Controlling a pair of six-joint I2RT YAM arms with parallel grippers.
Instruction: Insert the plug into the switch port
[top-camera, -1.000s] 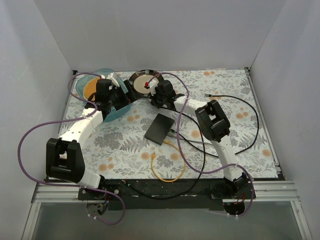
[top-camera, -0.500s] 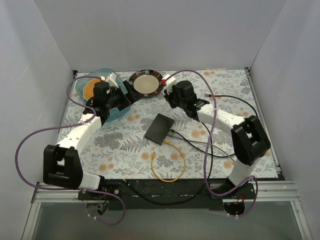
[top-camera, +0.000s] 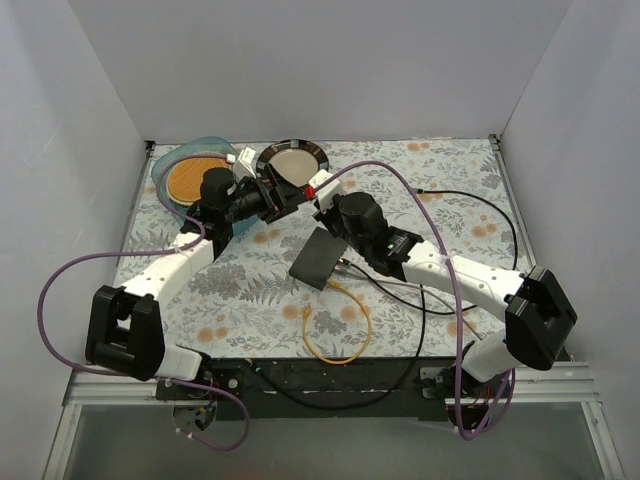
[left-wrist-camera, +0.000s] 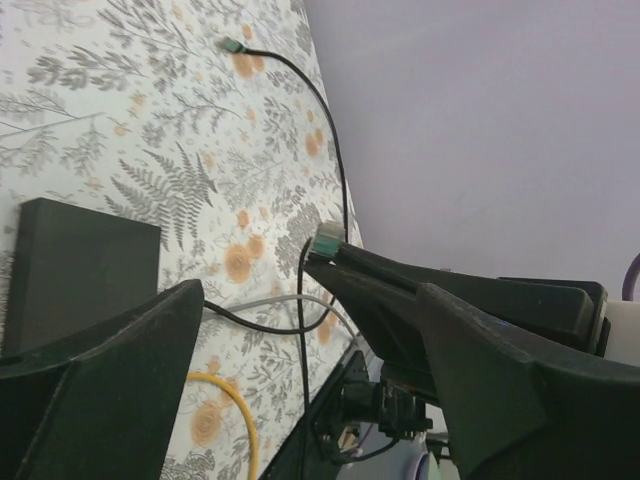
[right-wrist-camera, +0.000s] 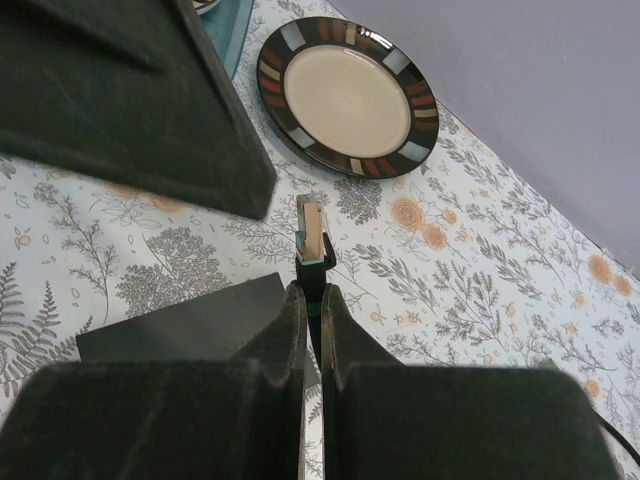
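My right gripper is shut on the green-tipped connector of a black cable, held well above the table behind the dark switch box. My left gripper is open wide, and its fingers flank the right gripper's tip and that connector. The yellow cable lies looped on the table in front of the box. One end lies free and no gripper touches it. The box's ports are too small to make out.
A striped-rim plate sits at the back. A teal dish holding a brown disc is at the back left. A black cable with a loose end loops across the right side. Walls close in the table.
The left gripper swung right, away from the teal dish, to the right gripper. The right arm rose, its elbow moving right, while its gripper stayed shut on the connector.
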